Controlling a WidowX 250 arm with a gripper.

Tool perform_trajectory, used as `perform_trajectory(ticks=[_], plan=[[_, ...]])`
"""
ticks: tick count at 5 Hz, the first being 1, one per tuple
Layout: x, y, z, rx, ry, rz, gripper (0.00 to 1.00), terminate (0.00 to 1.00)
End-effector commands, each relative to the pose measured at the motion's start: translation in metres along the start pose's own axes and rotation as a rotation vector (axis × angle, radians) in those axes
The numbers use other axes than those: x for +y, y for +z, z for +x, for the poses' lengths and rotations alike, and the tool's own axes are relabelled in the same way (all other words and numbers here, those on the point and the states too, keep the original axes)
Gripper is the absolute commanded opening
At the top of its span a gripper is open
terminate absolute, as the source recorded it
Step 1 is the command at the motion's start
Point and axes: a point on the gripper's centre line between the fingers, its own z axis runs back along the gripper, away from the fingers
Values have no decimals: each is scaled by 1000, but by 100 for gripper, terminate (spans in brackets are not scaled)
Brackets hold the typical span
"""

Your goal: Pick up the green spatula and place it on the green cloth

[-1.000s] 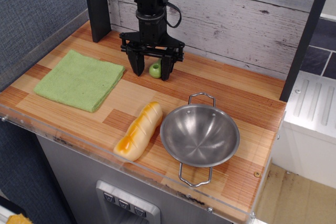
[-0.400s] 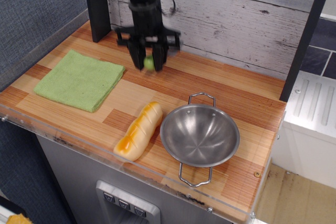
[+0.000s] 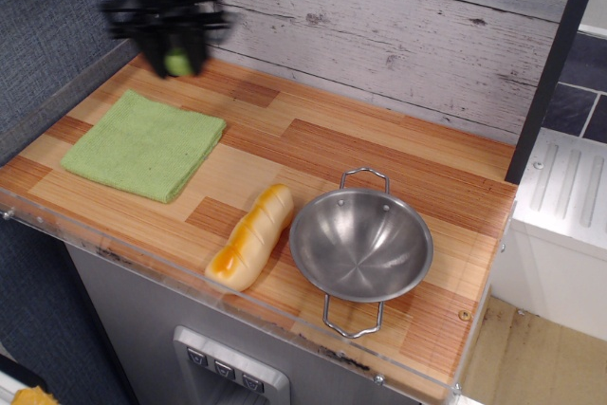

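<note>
Gripper (image 3: 176, 49), motion-blurred, pinching the green spatula (image 3: 177, 64) aloft over the far part of the green cloth (image 3: 142, 144); an early release would probably drop it onto the cloth.

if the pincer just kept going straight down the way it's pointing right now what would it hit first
Probably the far part of the green cloth. The pincer points down, blurred, with the green spatula between its fingers. Depth is unclear from this single view.
</note>
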Motion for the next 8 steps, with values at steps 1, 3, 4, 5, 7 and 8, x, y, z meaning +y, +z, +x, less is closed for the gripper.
perform_trajectory(ticks=[1, 3, 4, 5, 7, 8], plan=[[29, 10, -22, -25, -101, 125, 0, 0], [2, -2, -48, -12, -256, 143, 0, 0], [4, -8, -46, 3, -251, 160, 0, 0], [10, -7, -44, -1, -227, 162, 0, 0], [20, 1, -45, 13, -212, 173, 0, 0], [20, 3, -47, 18, -206, 180, 100, 0]])
